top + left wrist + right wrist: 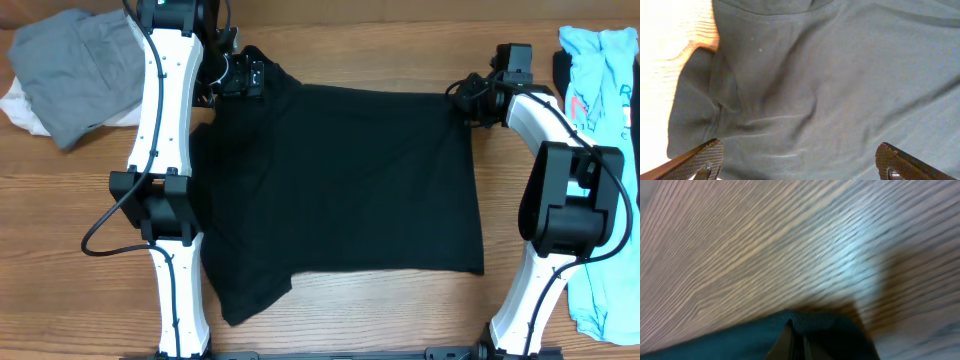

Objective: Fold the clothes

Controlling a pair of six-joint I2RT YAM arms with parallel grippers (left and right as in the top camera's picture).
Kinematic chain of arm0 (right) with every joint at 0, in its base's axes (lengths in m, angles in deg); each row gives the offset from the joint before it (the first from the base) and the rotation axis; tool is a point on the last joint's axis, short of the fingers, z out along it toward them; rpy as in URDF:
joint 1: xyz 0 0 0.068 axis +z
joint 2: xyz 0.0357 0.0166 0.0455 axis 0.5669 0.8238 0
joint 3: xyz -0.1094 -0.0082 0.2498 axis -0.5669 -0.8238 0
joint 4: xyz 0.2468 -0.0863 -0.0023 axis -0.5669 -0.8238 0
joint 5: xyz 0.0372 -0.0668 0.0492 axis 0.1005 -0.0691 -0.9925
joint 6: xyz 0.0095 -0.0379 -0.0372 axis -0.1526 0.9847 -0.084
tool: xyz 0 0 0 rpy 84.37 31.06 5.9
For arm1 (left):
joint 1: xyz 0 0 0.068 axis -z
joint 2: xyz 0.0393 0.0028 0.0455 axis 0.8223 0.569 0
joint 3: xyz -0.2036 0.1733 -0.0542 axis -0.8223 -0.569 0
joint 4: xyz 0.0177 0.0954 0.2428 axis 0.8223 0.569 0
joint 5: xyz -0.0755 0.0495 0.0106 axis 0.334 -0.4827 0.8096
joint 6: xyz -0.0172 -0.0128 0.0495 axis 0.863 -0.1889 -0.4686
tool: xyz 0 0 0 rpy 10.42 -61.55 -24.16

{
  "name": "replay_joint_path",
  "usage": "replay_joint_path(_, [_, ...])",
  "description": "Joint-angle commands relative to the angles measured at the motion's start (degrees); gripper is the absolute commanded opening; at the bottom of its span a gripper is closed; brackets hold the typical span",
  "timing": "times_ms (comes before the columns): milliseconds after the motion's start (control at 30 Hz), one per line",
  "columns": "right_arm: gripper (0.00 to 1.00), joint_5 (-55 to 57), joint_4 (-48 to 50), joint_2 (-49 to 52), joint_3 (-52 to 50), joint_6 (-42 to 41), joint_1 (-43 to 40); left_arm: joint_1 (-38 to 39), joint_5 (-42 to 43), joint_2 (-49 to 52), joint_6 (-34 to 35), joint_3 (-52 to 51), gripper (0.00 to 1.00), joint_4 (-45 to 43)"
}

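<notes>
The right gripper [792,341] is pinched tight on the hem corner of the black shirt [340,180], at the shirt's 1 o'clock. The shirt lies flat on the table [350,320], long axis 9 to 3 o'clock with the collar at 9, so the cloth stretches from that grip toward 7 o'clock. The left gripper [800,155] hangs wide apart and empty over the 11 o'clock shoulder, nearer the collar.

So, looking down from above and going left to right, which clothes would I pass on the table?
grey and white heap → black T-shirt → light-blue shirt
</notes>
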Motion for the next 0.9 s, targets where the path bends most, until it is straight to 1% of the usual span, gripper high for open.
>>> replay_joint_path(0, [0.04,6.73,0.72,0.59,1.42,-0.42,0.11,0.39,-1.05,0.31,0.55,-0.46,1.00,0.15])
replay_joint_path(133, [0.04,10.80,0.61,0.59,1.42,-0.42,0.11,0.39,-1.05,0.31,0.55,-0.46,1.00,-0.26])
replay_joint_path(167, [0.06,11.72,0.39,0.59,1.42,-0.39,0.11,0.39,-1.05,0.31,0.55,-0.46,1.00,-0.35])
replay_joint_path(200, [0.17,12.55,0.04,0.59,1.46,-0.39,0.11,0.39,-1.05,0.31,0.55,-0.46,1.00,-0.50])
replay_joint_path(267, [0.63,14.80,-1.51,0.59,2.14,-0.35,0.11,0.39,-1.05,0.31,0.52,-0.46,1.00,-0.70])
replay_joint_path(300, [0.83,15.65,-2.62,0.59,2.73,-0.33,0.11,0.39,-1.05,0.31,0.52,-0.46,1.00,-0.76])
replay_joint_path(333, [1.00,16.55,-4.72,0.57,4.02,0.13,0.02,0.39,-1.05,0.31,0.50,-0.46,1.00,-0.92])
replay_joint_path(400, [1.00,18.25,-9.46,0.57,7.54,0.26,-0.07,0.44,-1.07,0.31,0.33,-0.46,1.00,-1.16])
replay_joint_path(567, [1.00,19.63,-25.42,0.00,21.73,0.24,-0.63,0.42,-1.09,0.31,0.35,-0.46,1.00,-2.10])
replay_joint_path(667, [1.00,16.00,-39.19,-0.28,32.04,0.33,-0.70,0.44,-1.09,0.31,0.35,-0.46,1.00,-2.14])
replay_joint_path(733, [1.00,12.81,-45.05,-0.28,34.60,2.45,-0.68,0.44,-1.07,0.31,0.35,-0.46,1.00,-2.19])
replay_joint_path(800, [0.95,9.73,-50.84,-0.26,34.80,5.27,-0.59,0.44,-1.07,0.31,0.35,-0.46,1.00,-2.19])
replay_joint_path(867, [0.94,9.51,-55.15,0.07,33.62,5.25,-0.59,0.44,-1.07,0.31,0.35,-0.46,1.00,-2.21])
